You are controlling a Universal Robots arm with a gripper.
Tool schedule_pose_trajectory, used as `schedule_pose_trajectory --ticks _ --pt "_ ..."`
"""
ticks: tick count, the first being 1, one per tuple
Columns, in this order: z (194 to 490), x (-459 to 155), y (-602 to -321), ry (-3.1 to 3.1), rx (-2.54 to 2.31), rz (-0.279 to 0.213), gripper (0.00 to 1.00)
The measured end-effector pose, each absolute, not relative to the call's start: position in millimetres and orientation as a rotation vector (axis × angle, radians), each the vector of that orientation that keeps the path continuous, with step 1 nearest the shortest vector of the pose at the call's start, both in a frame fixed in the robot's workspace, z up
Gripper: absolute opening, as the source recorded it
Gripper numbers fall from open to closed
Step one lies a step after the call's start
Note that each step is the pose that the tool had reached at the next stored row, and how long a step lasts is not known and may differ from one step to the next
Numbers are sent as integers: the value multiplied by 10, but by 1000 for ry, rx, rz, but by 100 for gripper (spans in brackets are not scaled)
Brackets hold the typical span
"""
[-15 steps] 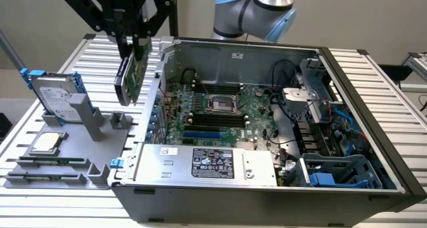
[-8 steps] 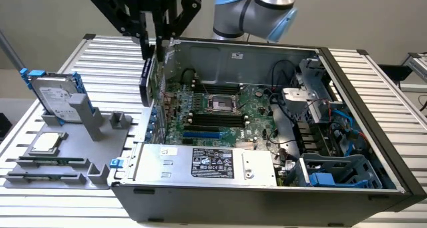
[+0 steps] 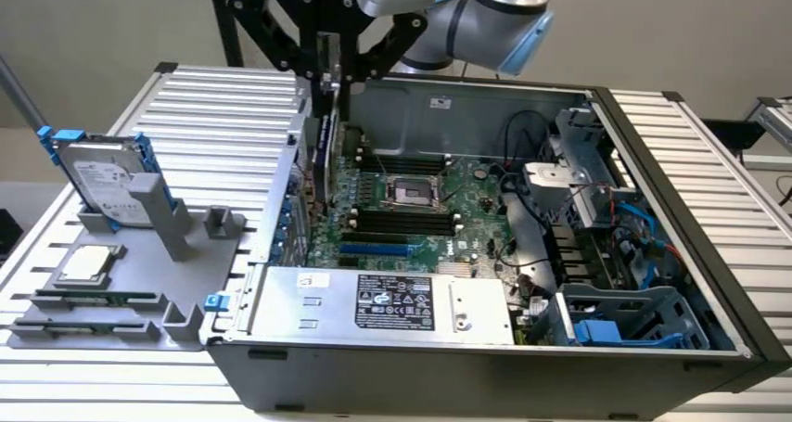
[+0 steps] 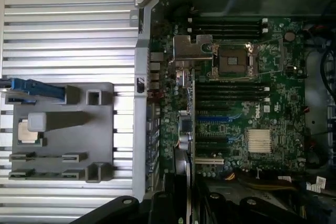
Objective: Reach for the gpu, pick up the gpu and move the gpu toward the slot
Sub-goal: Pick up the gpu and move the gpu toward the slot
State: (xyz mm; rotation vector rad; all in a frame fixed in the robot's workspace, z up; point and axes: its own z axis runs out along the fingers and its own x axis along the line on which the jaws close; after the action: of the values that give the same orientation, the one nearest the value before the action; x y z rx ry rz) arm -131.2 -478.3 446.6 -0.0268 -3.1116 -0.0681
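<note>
The claw (image 3: 332, 65) is clenched on the gpu (image 3: 329, 134), holding it edge-on and upright above the motherboard (image 3: 421, 209) inside the open computer case (image 3: 693, 283). Beside the case, a gray fixture (image 3: 124, 283) on the ribbed surface (image 3: 223, 107) carries a hard drive (image 3: 106, 176) and a silver chip (image 3: 89, 264).

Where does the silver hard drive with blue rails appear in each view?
Exterior view: the hard drive stands upright at the back of the grey fixture, on the exterior view's left.
Wrist view: seen edge-on from above, its blue rail at the fixture's edge.
Shared landmark: the square silver chip.
</note>
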Motion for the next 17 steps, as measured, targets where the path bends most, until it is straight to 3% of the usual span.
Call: schedule_pose_trajectory --ticks 17 --pt "4156 -591 -4489 -3112 -27 -68 26"
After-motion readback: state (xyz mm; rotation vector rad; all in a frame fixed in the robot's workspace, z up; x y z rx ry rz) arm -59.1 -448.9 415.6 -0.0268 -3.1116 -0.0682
